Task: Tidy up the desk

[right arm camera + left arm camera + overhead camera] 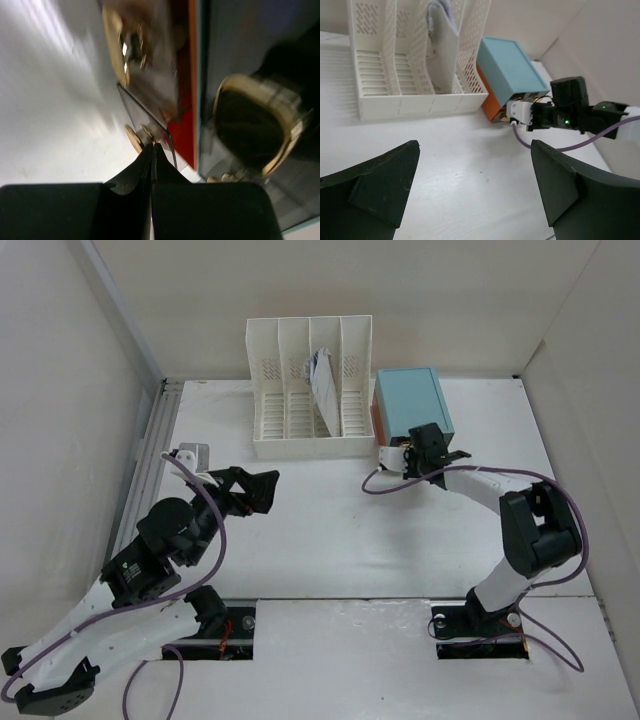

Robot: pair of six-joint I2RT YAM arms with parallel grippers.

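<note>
The white desk holds a white slotted file rack and a teal drawer box at the back. My right gripper is at the box's front. In the right wrist view it is shut, with its tips against a small round knob on the clear drawer; nothing shows between the fingers. The drawer sticks out slightly from the box. My left gripper is open and empty above bare desk, left of centre.
The rack has papers leaning in one slot. A small grey camera mount sits on my left arm. White panel walls stand on three sides. Purple cables loop beside both arms.
</note>
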